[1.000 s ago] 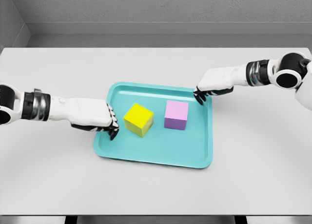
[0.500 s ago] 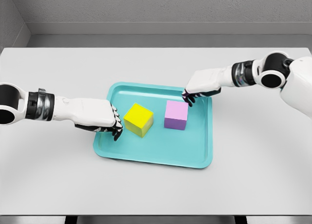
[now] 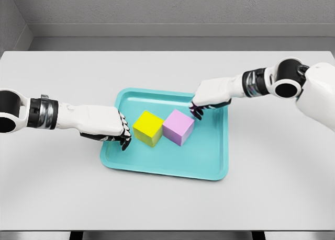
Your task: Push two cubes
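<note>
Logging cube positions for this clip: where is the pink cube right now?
In the head view the pink cube sits near the middle of the teal tray, right beside the yellow cube, with the right hand at its far right corner.

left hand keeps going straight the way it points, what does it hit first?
Probably the yellow cube: the left hand points right across the tray, with only a narrow gap to that cube. The pink cube lies beyond it.

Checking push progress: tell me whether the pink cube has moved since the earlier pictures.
Yes. The pink cube has slid left across the teal tray and turned, now meeting the yellow cube, with the right hand behind it.
</note>
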